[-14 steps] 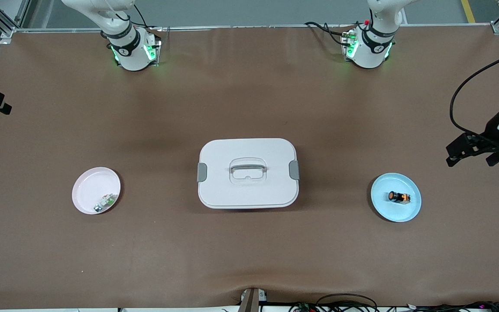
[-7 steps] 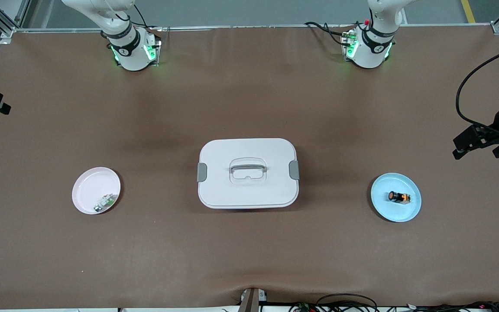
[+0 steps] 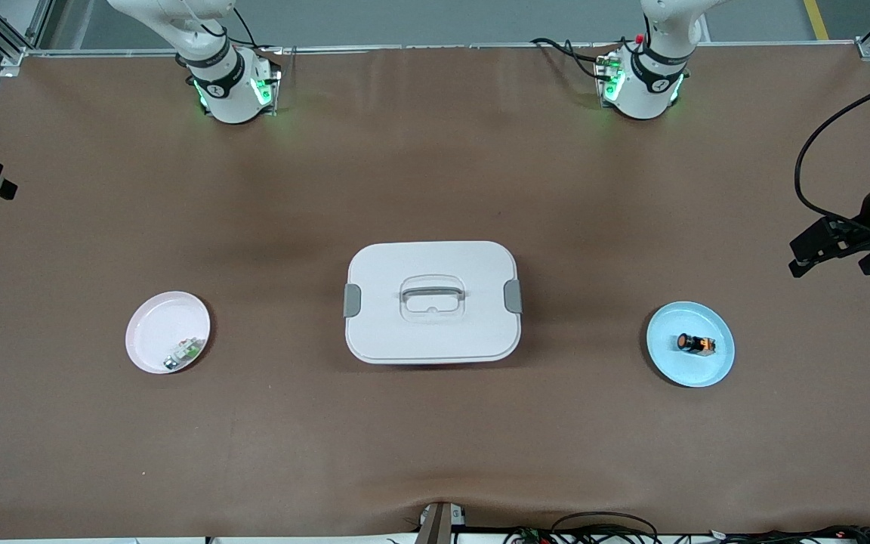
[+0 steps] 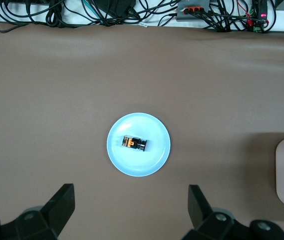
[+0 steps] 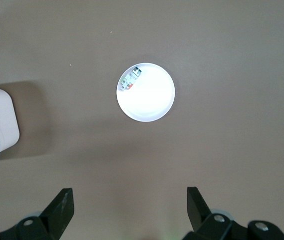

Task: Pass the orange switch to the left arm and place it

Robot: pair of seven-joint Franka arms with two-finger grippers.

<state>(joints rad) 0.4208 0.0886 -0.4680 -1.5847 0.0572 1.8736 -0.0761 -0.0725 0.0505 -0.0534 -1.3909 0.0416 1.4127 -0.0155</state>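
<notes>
Nothing of the transfer is done as far as the views show; reading across the front view from nine o'clock to three o'clock, the right gripper [image 5: 129,200] hangs high over the brown tabletop [image 3: 435,438] at the right arm's end, its jaws standing wide apart and holding nothing; its wrist view looks down on the round pale pink plastic plate [image 3: 155,321], which sits at about nine o'clock of the centre and carries only a small green-and-white component with a silvery end [image 3: 183,353] near its rim; at the centre stands the large white rounded-rectangular plastic box [image 3: 432,332], lid on, grey latches at its two ends and a grey handle sunk in the top, well apart from both plates; at about three o'clock of the box lies the round light blue plastic plate [image 3: 669,363], and on it, near its middle, the tiny black orange-faced switch [image 3: 695,344], lying on its side and untouched; at about two o'clock of that plate the left gripper [image 3: 831,263] hovers over the tabletop at the left arm's end, jaws likewise wide apart and empty; by my judgement everything is left: the pickup from the blue plate, the handover between the arms clear of the box, and the set-down, probably on the pink plate.
</notes>
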